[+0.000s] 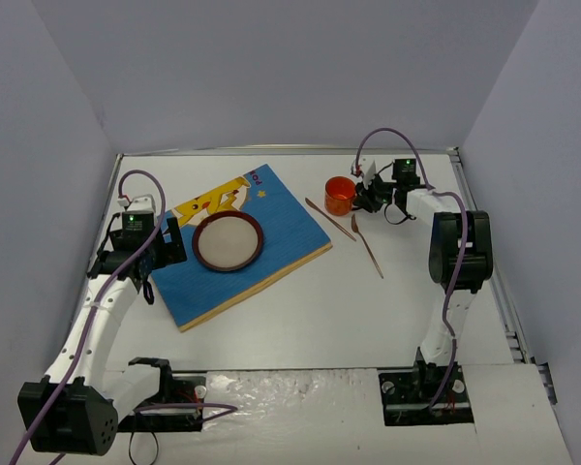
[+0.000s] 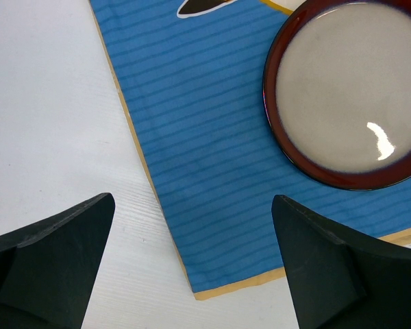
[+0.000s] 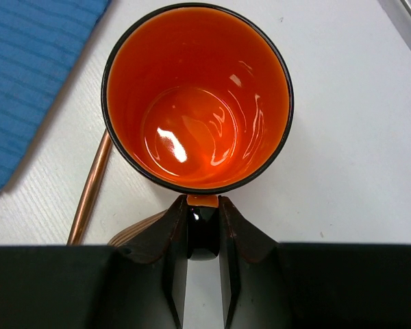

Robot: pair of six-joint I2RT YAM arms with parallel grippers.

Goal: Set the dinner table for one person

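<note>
**Clerk:** Item one, the dinner table. Where is it relative to your tools?

**Me:** The dinner table (image 1: 368, 310) is white and flat, and it lies under both of my grippers. My left gripper (image 1: 169, 242) hangs over its left side with the jaws wide apart and nothing between them. In the left wrist view, the left gripper (image 2: 193, 200) is above the near corner of the placemat (image 2: 192, 137), with bare dinner table (image 2: 48, 137) beside it. My right gripper (image 3: 203, 202) is at the far right, its jaws drawn in on the handle of the cup (image 3: 198, 96).

**Clerk:** Other entries?

**Me:** One blue striped placemat (image 1: 290, 228), set at an angle. One plate (image 1: 229, 241) lies on it, dark red at the rim and pale in the middle. One orange cup (image 1: 340, 195) is upright just off the placemat's right corner. Two thin copper utensils (image 1: 368, 250) lie near the cup.

**Clerk:** Anything hard to make out?

**Me:** I cannot tell what kind of utensils they are. I cannot tell whether the cup's base touches the tabletop. The cartoon figure on the placemat is partly covered by the plate.

**Clerk:** Surface and room?

**Me:** The tabletop has a faint grain and a metal rim (image 1: 290, 149). Plain grey walls (image 1: 271, 68) stand on three sides.
</note>
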